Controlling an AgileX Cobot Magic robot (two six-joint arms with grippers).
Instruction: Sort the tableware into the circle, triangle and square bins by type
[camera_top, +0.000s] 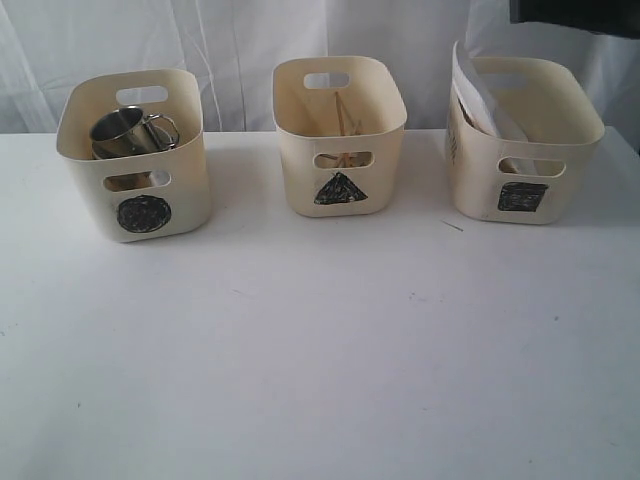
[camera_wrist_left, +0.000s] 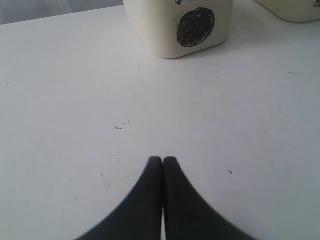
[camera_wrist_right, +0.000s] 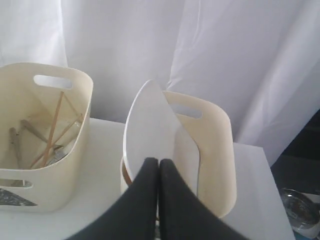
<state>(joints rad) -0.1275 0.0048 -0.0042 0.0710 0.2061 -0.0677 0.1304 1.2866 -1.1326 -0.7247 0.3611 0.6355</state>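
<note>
Along the back of the white table (camera_top: 320, 350), in the exterior view, three cream tubs in a row, well apart from one another.

At the left, the circle bin (camera_top: 95, 200), black round mark (camera_top: 143, 214) on its front wall. Inside, a steel mug (camera_top: 122, 132), tilted, mouth up and toward the left of that view, handle toward the right, top showing above the rim.

In the middle, the triangle bin (camera_top: 300, 170). Inside, wooden chopsticks (camera_top: 345, 118), long axes steep, leaning across each other, upper ends toward the back wall below the handle cutout. Beside them in the right wrist view, greyish cutlery handles (camera_wrist_right: 27, 129), also leaning; too dim to tell fork from knife.

At the right, the square bin (camera_top: 480, 190). Inside, the white plate (camera_top: 478, 95), standing on edge, long axis close to upright, upper edge leaning toward the left wall of the bin in the exterior view and rising well above the rim, broad face toward the inside of the bin.

Left gripper (camera_wrist_left: 163, 160): fingers pressed together with nothing between them, well above bare table, pointing toward the circle bin (camera_wrist_left: 155, 30) and clear of it.

Right gripper (camera_wrist_right: 159, 162): fingers likewise closed tip to tip, empty, in line with the plate (camera_wrist_right: 150, 125) and the square bin (camera_wrist_right: 215, 145); contact with the plate not possible to tell. Triangle bin (camera_wrist_right: 75, 150) off to one side, chopsticks (camera_wrist_right: 54, 127) visible within.
</note>
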